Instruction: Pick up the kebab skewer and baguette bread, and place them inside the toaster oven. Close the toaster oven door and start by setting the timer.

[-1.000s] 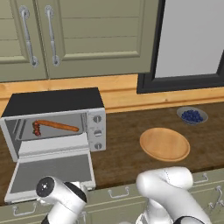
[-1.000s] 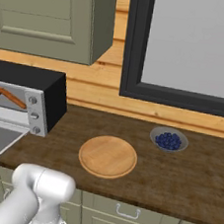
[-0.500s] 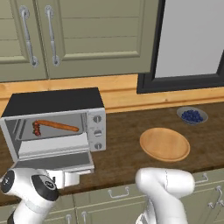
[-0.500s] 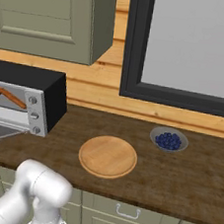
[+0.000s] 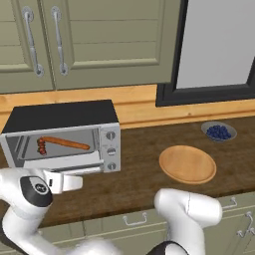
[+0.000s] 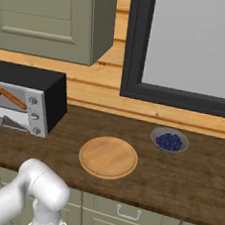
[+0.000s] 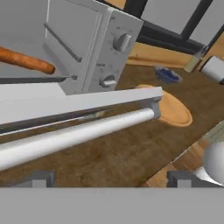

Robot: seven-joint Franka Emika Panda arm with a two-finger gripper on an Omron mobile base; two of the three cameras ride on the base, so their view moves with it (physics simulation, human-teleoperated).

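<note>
The toaster oven door [image 5: 64, 164] has swung up from flat to partly raised since a second ago. My fingers [image 7: 37, 178] stand apart just below its round metal bar handle [image 7: 78, 133], gripping nothing. Inside the boxy silver toaster oven [image 5: 62, 137] lie the ridged orange-brown baguette bread [image 5: 64, 143] and the chunky kebab skewer [image 5: 41, 146]. A round wooden plate [image 5: 188, 163] sits bare; a grey bowl [image 5: 218, 131] holds blueberries.

The glossy white rounded arm [image 5: 187, 211] consists of smooth tubular links joined by bulbous elbows. A dark circular joint cap [image 5: 35, 191] with small pale markings sits on the left link. No cables or screws are visible.
</note>
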